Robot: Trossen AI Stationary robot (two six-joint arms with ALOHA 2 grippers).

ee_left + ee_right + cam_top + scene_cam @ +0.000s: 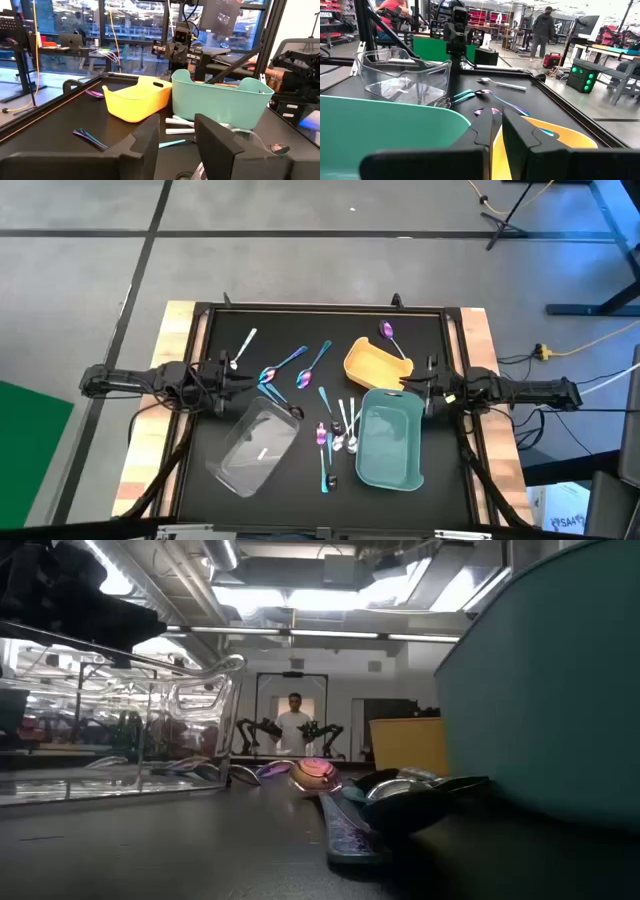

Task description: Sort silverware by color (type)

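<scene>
Lying loose on the worktop (220, 330), the silverware (335, 430) sits between the clear tray (255, 448), yellow tray (376, 366) and teal tray (390, 442). The left tool (246, 379) and right tool (412, 388) wait beside them, narrow and holding nothing.

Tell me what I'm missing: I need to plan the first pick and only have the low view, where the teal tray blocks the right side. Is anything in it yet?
Observer: No, the teal tray is bare inside, seen from above.
Operator: And the yellow one?
Observer: The yellow tray is empty too; a purple spoon lies just outside its far rim.
Operator: Where are the arms?
Observer: The left pincer is open near the clear tray; the right pincer hangs beside the yellow and teal trays.
</scene>
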